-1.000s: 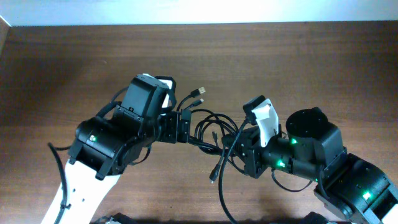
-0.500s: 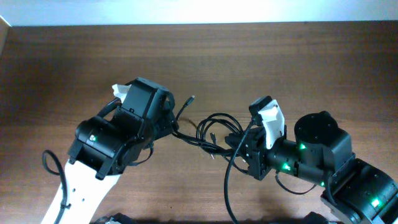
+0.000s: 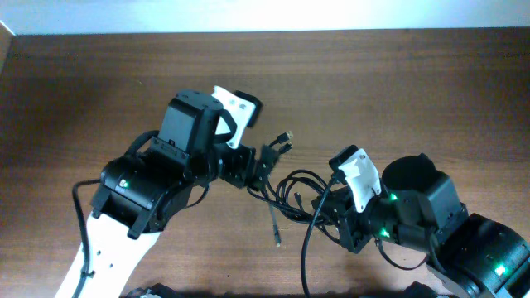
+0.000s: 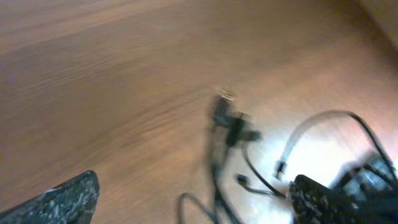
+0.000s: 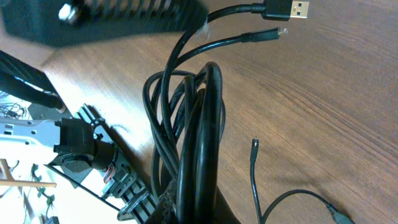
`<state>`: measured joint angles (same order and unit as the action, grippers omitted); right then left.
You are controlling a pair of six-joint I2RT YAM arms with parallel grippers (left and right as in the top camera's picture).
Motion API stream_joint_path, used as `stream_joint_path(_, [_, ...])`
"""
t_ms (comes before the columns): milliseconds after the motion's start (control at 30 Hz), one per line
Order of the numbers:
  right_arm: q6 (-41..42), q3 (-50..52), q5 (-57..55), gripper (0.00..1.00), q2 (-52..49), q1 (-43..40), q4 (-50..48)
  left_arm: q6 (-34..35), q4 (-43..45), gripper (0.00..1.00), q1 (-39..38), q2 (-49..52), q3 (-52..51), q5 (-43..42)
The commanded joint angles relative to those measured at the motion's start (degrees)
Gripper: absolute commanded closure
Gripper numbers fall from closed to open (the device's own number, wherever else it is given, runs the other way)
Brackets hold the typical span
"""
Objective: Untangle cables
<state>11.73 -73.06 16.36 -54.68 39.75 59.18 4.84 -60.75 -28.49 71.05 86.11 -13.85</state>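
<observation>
Left hand: fingers spread wide in its wrist view, which is blurred. I see several strands running between them, nothing clamped.

Black cables: tangle held above counter, between both hands. USB plug pokes toward far edge. Loose end trails toward near side.

Right hand: closed on bundle of looped strands. Loops fan out from grip in its wrist view.

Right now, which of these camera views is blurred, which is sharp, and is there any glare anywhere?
Left wrist view: heavy motion blur, the cables smeared, the table grain streaked. Right wrist view: sharp on the cables, only the dark housing at top soft. Overhead view: in focus, with a blown-out white strip along the top edge.
</observation>
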Motion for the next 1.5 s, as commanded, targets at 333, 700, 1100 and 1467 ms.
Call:
stream_joint_path(333, [-2.9,-0.7,5.1,0.96,0.6,0.0,-3.3,-34.7,-3.7,0.01,0.1,0.3,0.3,-27.3])
stream_joint_path(700, [-5.7,-0.7,13.0,0.96,0.6,0.0,-7.2,-45.5,-8.9,0.21,-1.1,0.3,0.2,-32.7])
stream_joint_path(1100, [-2.2,-0.7,8.0,0.18,0.6,0.0,-6.7,-28.2,-5.5,1.0,-1.1,0.3,0.2,-21.3])
stream_joint_path(1467, [9.5,-0.7,-14.3,0.11,-0.5,0.0,-4.3,-14.6,-1.7,1.0,-1.1,0.2,0.2,-28.9])
